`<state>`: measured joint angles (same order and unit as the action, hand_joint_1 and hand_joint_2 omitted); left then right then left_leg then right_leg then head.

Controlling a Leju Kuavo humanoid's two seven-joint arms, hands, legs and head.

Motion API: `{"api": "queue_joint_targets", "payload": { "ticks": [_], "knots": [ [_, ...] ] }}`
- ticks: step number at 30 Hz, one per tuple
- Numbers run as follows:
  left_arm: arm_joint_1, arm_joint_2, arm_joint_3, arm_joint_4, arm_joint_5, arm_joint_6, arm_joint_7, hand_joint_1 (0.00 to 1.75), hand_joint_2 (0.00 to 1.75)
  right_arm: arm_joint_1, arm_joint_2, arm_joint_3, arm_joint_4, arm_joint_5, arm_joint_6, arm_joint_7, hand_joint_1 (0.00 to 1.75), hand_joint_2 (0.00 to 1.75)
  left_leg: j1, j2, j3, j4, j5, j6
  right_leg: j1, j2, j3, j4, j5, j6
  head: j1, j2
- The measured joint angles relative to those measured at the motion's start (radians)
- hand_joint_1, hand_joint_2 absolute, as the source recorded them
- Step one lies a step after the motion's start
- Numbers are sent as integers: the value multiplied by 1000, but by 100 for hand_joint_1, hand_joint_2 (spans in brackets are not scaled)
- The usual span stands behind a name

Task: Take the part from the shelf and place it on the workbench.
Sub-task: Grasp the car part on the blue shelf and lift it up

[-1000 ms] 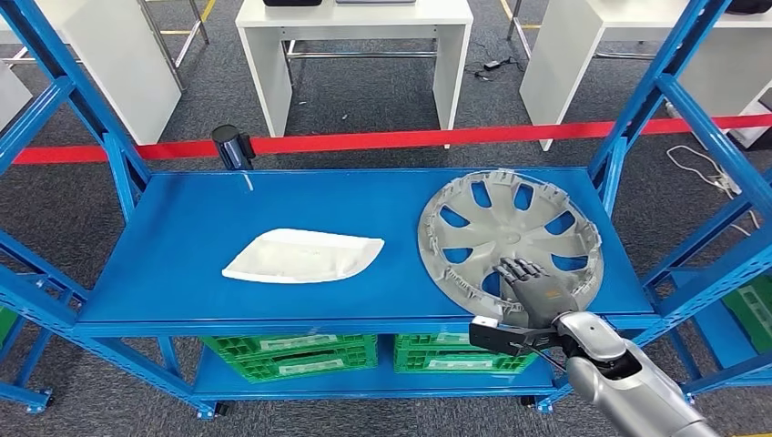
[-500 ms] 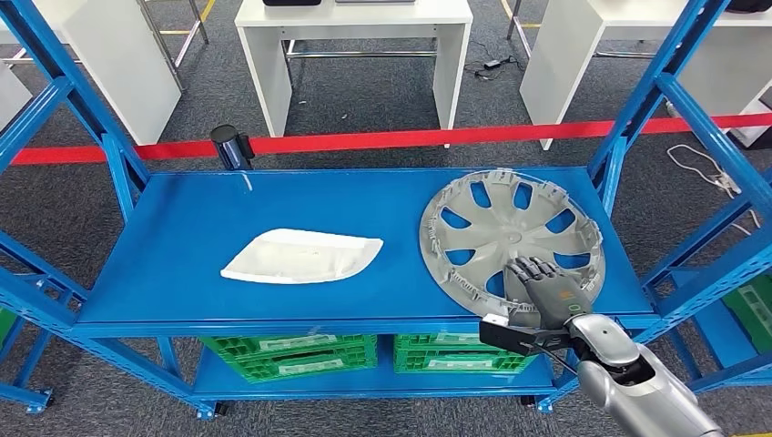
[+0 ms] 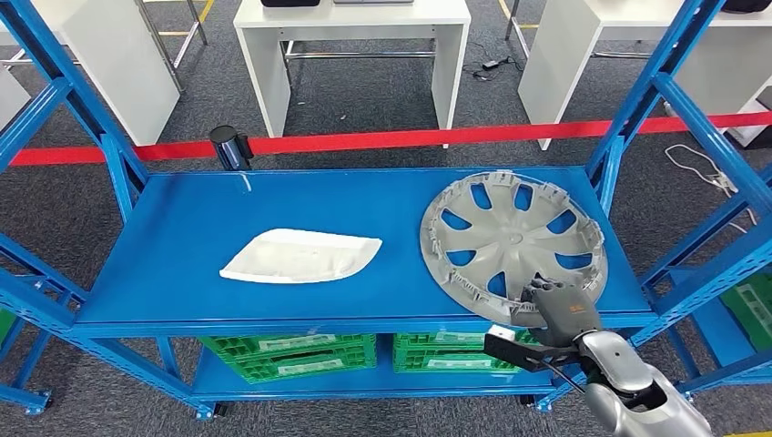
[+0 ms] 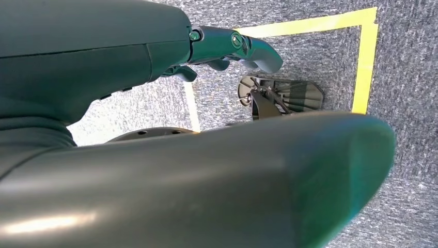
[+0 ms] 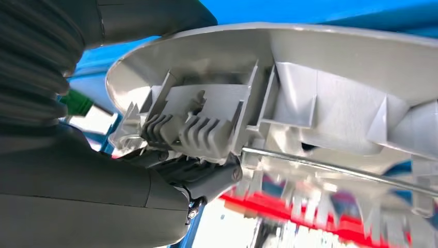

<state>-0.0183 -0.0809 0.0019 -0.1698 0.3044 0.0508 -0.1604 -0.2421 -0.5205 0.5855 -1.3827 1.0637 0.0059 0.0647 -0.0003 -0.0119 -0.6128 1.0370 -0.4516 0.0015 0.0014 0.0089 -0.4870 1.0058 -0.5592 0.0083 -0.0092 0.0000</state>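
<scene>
Now the right hand is at the near edge of the hubcap, which lies on the right side of the blue shelf. In the right wrist view the fingers sit over the rim of the hubcap and a thumb lies on the outside, so the hand seems to be gripping the edge. That edge may be tipped up a little, but it is hard to be sure.

The left hand hangs down over the floor. Its fingers are loosely curled and hold nothing.

A white part lies in the middle of the shelf, well apart from the hubcap.

The step in hand looks like the grab. Next, I think, the hand must hold tight and lift the hubcap clear of the shelf without letting it slip or swing. Then it has to go to the workbench.
</scene>
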Motion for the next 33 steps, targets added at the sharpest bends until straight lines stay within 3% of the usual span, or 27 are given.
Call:
{"api": "queue_joint_targets", "payload": {
  "ticks": [8,15,18,22,26,33],
  "knots": [
    [0,-1,0,0,-1,0,-4,0,0,57,27,-92,-114,72,-87,-1,175,175,0,-1,0,0,0,0,0,-2,1,0,-1,-1,0,0],
    [0,-1,0,0,-1,1,-7,0,0,91,52,-129,-160,84,-107,-7,175,175,0,-1,0,-1,-1,-1,0,-1,0,0,-1,-1,0,0],
    [0,-2,0,0,-3,4,-11,0,0,105,67,-146,-171,93,-165,-28,175,175,0,-1,0,-1,-1,-1,0,-2,0,0,-1,-2,0,0],
    [0,-2,0,0,-18,11,-66,0,175,140,100,-178,-191,53,-264,-68,175,175,0,-1,0,-1,-1,-1,0,-2,0,0,-2,-2,0,0],
    [0,-2,0,0,-26,2,-125,0,175,180,140,-225,-199,-40,-346,-123,175,175,0,-1,0,-2,-1,-2,0,-2,0,0,-2,-3,0,0],
    [0,-3,-1,0,-48,0,-133,0,175,217,260,-297,-220,-205,-469,-237,175,175,0,-1,0,-3,-1,-2,0,-2,-1,0,-3,-4,0,0]
  ]
}}
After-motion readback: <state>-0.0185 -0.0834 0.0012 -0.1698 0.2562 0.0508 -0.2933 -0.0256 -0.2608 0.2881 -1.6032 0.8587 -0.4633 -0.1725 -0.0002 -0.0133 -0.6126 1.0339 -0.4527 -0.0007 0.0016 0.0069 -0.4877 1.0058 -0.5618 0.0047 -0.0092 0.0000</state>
